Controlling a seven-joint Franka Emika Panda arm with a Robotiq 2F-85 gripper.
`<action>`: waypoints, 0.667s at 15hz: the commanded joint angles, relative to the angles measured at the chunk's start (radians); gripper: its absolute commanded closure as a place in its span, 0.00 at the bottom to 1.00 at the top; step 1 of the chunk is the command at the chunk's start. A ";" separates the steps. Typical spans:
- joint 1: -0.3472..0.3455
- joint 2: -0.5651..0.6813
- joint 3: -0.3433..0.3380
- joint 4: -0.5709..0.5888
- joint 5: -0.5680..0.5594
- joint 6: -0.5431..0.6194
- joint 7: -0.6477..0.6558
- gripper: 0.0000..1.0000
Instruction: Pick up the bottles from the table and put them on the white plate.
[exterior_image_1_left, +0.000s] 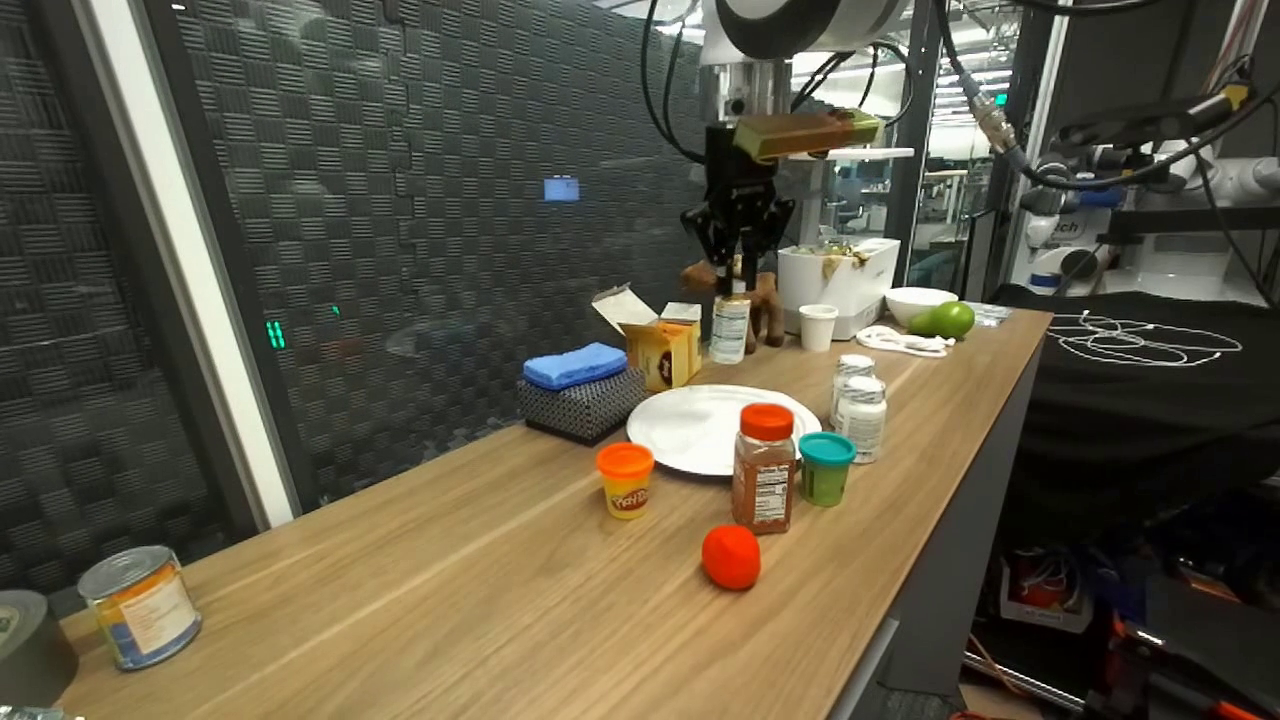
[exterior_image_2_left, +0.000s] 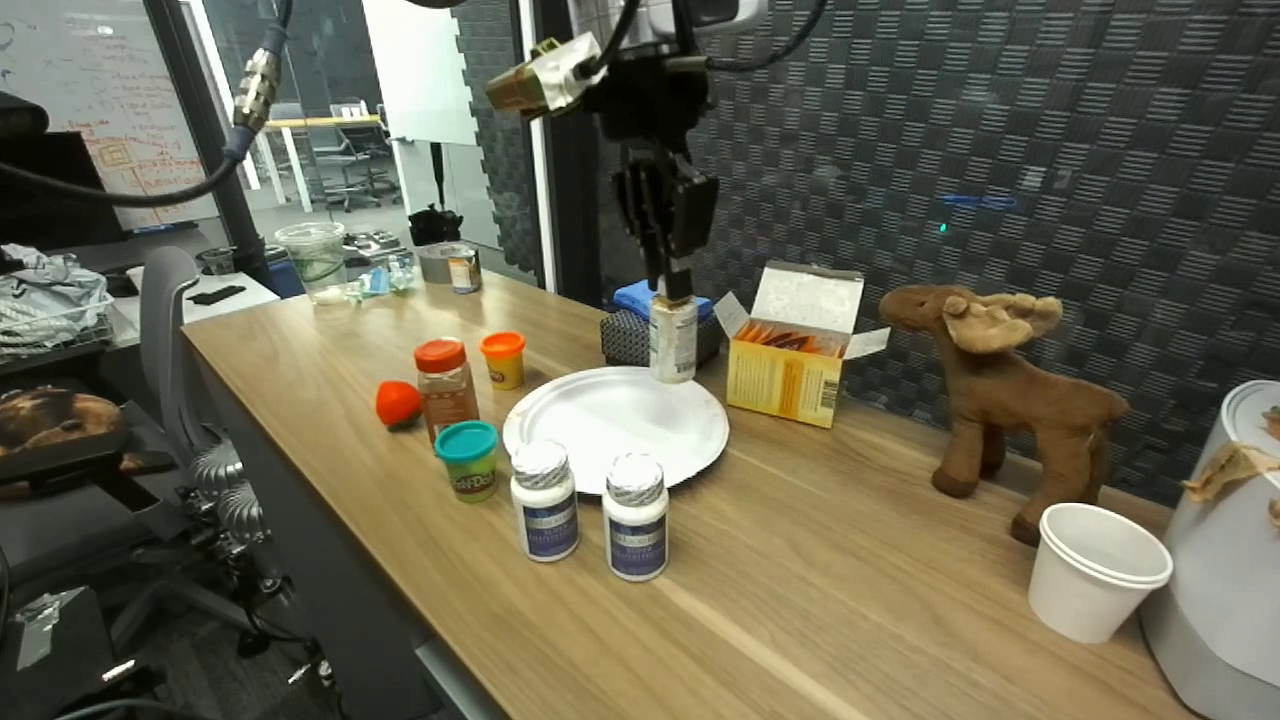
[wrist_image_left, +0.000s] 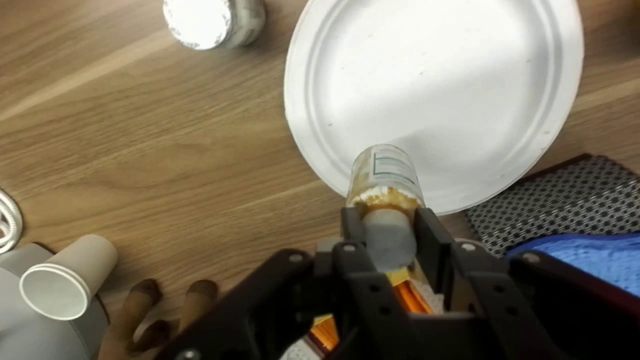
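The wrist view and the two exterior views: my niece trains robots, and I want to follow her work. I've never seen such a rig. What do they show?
The machine is one robot arm. Two pictures look at the table from different places outside it; the third is taken from its wrist, looking down past the black tool. That works like a pincer and is closed on a bottle at its cap end. On the table are a plate, a white bottle with another beside it, a jar, an orange tub, a green tub, a round red thing, an open box, a toy moose, cups and more. The held bottle is probably bound for the plate.
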 joint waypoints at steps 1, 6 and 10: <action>0.020 -0.032 0.028 -0.032 0.028 -0.038 -0.018 0.91; 0.032 0.018 0.037 -0.026 0.011 0.003 0.015 0.92; 0.035 0.065 0.029 -0.008 -0.006 0.055 0.033 0.92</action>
